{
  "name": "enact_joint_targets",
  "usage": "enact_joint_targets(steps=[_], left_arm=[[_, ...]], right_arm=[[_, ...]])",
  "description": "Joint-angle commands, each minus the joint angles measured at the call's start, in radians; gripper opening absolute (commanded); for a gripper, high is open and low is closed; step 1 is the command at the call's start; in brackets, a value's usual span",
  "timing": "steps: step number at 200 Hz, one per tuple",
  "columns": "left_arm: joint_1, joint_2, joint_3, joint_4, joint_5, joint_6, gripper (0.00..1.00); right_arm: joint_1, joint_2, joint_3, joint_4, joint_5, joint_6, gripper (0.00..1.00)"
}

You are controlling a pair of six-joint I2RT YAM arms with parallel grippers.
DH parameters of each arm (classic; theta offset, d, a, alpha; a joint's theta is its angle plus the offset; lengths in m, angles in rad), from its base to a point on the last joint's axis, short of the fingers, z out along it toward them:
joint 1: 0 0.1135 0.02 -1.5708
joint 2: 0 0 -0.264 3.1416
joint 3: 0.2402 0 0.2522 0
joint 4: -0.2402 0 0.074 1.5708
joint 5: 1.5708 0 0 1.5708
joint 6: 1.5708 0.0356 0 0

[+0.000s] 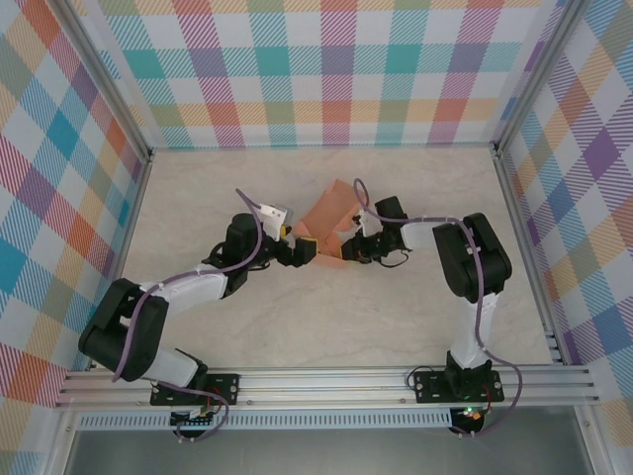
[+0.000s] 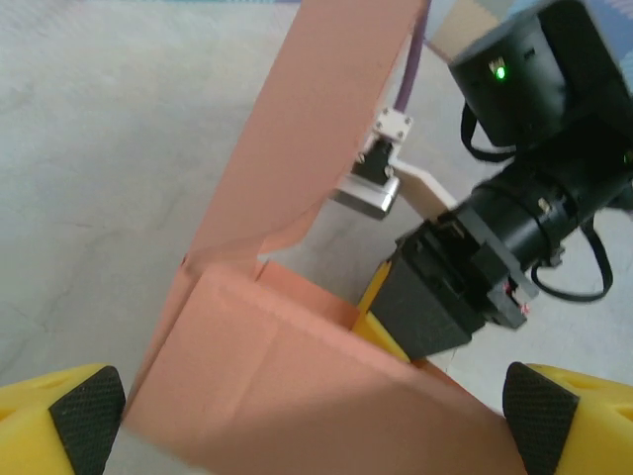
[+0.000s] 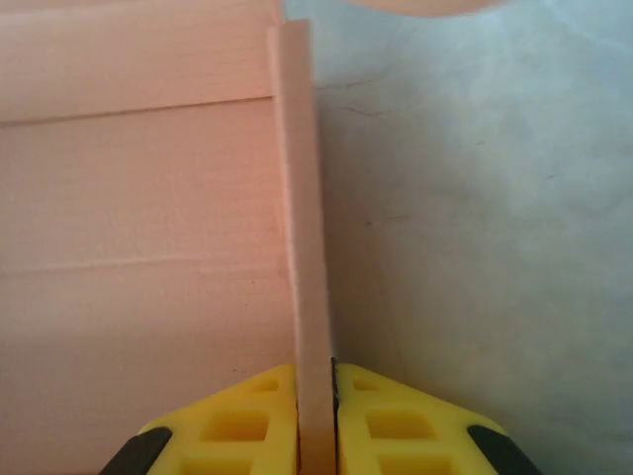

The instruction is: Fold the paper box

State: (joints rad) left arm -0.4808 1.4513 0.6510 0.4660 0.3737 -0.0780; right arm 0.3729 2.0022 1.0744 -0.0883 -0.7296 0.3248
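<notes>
Spotted the paper box (image 1: 331,220) around the middle of the surface (image 1: 396,317), right between the two arms. Salmon-orange, partly folded, with one big panel tilted up and leaning toward the back.

Got the right claw (image 1: 348,244) parked at the box's right side, clamped tight on a thin flap. Super clear from the right wrist view: yellow fingers (image 3: 391,426) squeezed against both faces of that flap's edge, no gap to speak of. Left of the flap, just a flat stretch of creased orange card; right of it, bare pale surface.

Got the left claw (image 1: 297,254) at the box's near-left end, spread wide open and gripping nothing. From the left wrist view, yellow fingertips (image 2: 69,411) with black pads poking in at both bottom corners, with a flat panel of the box lying between them and the raised panel standing up behind it. Can't tell whether either pad actually touches the card.

Also visible past that raised panel: the right arm's black wrist (image 2: 524,213) with a little green light on.
</notes>
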Motion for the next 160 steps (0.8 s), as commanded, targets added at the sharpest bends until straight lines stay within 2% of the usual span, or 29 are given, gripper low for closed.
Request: enact_joint_targets(steps=[1, 29, 53, 78, 98, 112, 160], left_arm=[[0.002, -0.015, -0.008, -0.014, 0.044, 0.117, 1.00], [0.024, -0.076, -0.017, -0.057, 0.077, 0.235, 1.00], [0.091, -0.146, -0.037, -0.113, 0.080, 0.268, 1.00], [0.129, -0.211, -0.019, -0.250, 0.120, 0.358, 1.00], [0.127, -0.220, 0.009, -0.352, 0.192, 0.451, 1.00], [0.119, -0.198, 0.014, -0.362, 0.209, 0.488, 1.00], [0.065, -0.116, 0.034, -0.277, 0.141, 0.505, 1.00]], right_arm=[[0.001, 0.033, 0.033, -0.013, -0.016, -0.002, 0.14], [0.000, 0.050, 0.046, -0.024, -0.015, -0.012, 0.14], [-0.001, 0.059, 0.071, -0.065, -0.026, -0.051, 0.14], [-0.007, 0.056, 0.076, -0.096, -0.034, -0.089, 0.14], [-0.009, 0.057, 0.085, -0.125, -0.041, -0.125, 0.14], [-0.009, 0.056, 0.091, -0.141, -0.034, -0.148, 0.14], [-0.008, 0.061, 0.096, -0.122, -0.053, -0.129, 0.14]])
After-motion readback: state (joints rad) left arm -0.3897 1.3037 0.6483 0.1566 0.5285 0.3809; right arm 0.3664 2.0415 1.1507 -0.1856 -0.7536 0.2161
